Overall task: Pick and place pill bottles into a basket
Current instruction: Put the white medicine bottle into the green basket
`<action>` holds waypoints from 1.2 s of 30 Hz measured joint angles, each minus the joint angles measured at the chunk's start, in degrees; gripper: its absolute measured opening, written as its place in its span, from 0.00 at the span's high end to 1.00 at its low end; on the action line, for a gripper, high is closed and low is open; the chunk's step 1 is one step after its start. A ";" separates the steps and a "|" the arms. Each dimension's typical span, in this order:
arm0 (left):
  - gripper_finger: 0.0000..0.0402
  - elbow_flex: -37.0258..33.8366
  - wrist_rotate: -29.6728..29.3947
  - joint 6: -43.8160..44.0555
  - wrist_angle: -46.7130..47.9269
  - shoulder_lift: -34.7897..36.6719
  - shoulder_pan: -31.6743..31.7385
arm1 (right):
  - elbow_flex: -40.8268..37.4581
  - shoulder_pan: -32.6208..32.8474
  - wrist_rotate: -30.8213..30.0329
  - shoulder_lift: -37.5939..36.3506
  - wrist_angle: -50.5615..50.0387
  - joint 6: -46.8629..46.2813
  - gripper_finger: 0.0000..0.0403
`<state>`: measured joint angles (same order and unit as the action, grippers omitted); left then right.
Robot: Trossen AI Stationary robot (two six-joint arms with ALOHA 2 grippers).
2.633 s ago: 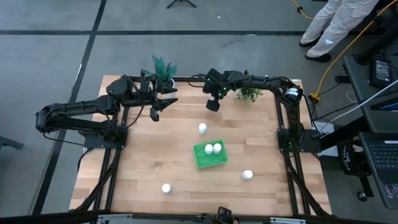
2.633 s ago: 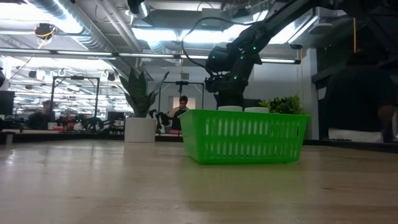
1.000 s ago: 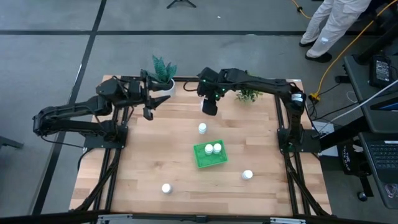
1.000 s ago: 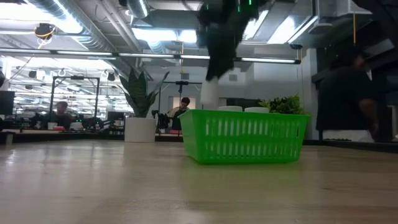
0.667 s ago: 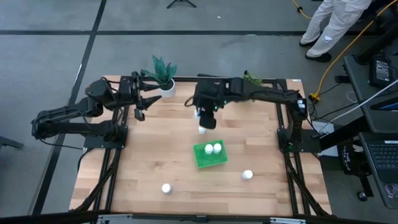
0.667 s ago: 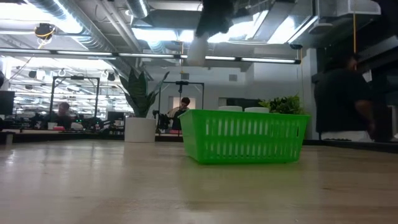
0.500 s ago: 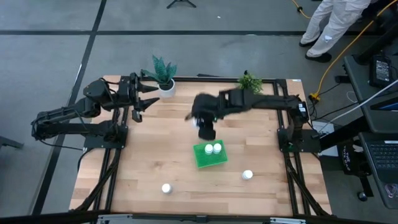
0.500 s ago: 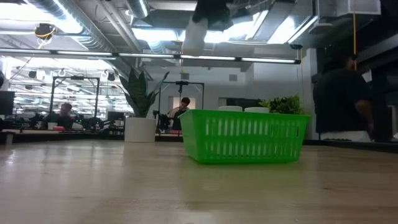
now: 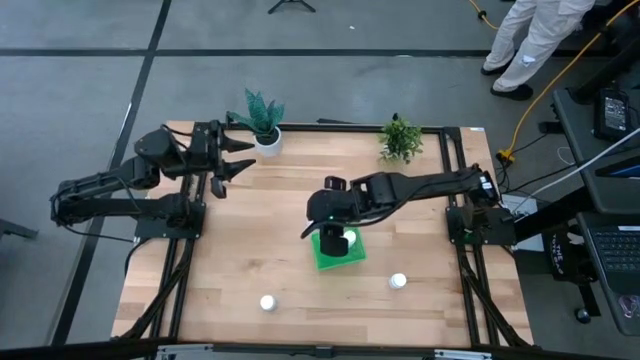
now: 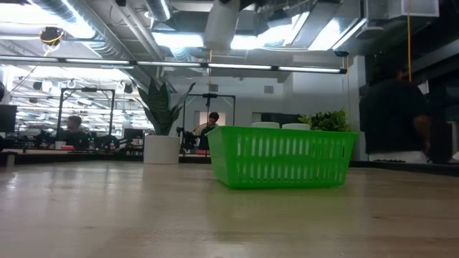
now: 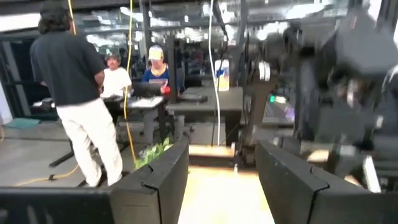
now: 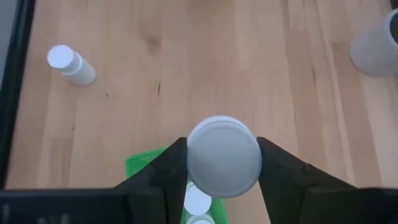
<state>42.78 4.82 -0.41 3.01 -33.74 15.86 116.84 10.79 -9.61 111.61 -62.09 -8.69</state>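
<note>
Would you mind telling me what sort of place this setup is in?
Probably a shared robotics lab or open workshop: exposed ceiling ducts, people at desks behind the bench, and a yellow cable trailing over the concrete floor beside the wooden table.

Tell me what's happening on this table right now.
The right gripper is shut on a white pill bottle and holds it in the air above the green basket, which already has bottles inside. Two more bottles stand loose on the wooden table, one near the front edge and another to the basket's right. The left arm waits near the back left corner, its gripper empty with fingers apart, beside a potted plant.
</note>
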 joint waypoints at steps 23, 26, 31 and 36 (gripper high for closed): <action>0.55 0.02 -0.72 -2.50 3.46 4.69 0.00 | -0.12 -0.02 2.71 10.13 -1.66 -3.52 0.61; 0.55 0.02 -0.09 -3.29 3.51 5.25 0.00 | -0.11 0.00 2.71 10.38 -2.04 -5.16 0.61; 0.55 0.02 0.17 -4.91 3.70 5.97 -0.01 | -1.79 0.74 2.67 10.34 -1.00 -7.60 0.61; 0.55 0.02 0.19 -5.35 3.77 6.32 0.00 | -5.50 1.74 2.71 10.35 1.40 -9.34 0.61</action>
<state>42.81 5.01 -5.76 6.78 -27.42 15.86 111.33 12.52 -6.90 121.96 -60.69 -18.03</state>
